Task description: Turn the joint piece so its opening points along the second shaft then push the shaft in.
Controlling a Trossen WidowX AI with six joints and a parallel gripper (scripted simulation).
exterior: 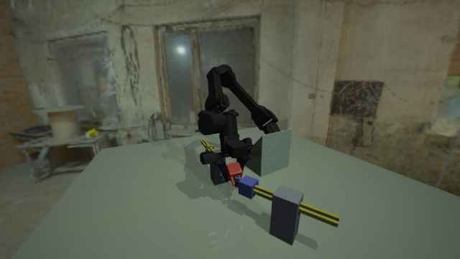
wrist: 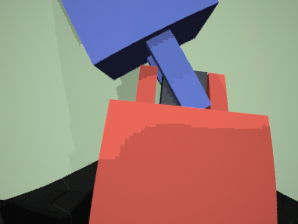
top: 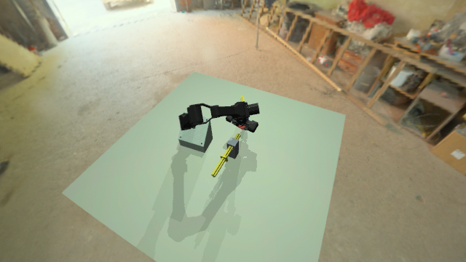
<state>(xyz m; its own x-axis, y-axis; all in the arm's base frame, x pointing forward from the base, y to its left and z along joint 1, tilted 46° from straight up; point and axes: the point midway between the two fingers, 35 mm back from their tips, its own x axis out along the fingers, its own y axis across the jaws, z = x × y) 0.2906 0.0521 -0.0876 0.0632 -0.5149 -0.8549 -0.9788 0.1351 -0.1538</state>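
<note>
1. Clamping down hard — the gripper [exterior: 233, 172] has its fingers closed on the red joint piece [exterior: 234, 170], low over the pale green table [exterior: 144, 216].
2. Wrist view: the red joint piece [wrist: 182, 185] fills the lower frame, two short lugs on its far edge, a blue bar running between them up to the blue cube [wrist: 136, 10].
3. Exterior view — the blue cube [exterior: 248, 185] sits just beside the red piece, on the end of the yellow shaft [exterior: 318, 215].
4. That shaft passes through the grey block [exterior: 285, 216], its long tail sticking out the near side.
5. Another yellow shaft end [exterior: 207, 144] pokes out behind the arm.
6. From above, the arm reaches out from its grey pedestal [top: 194, 138].
</note>
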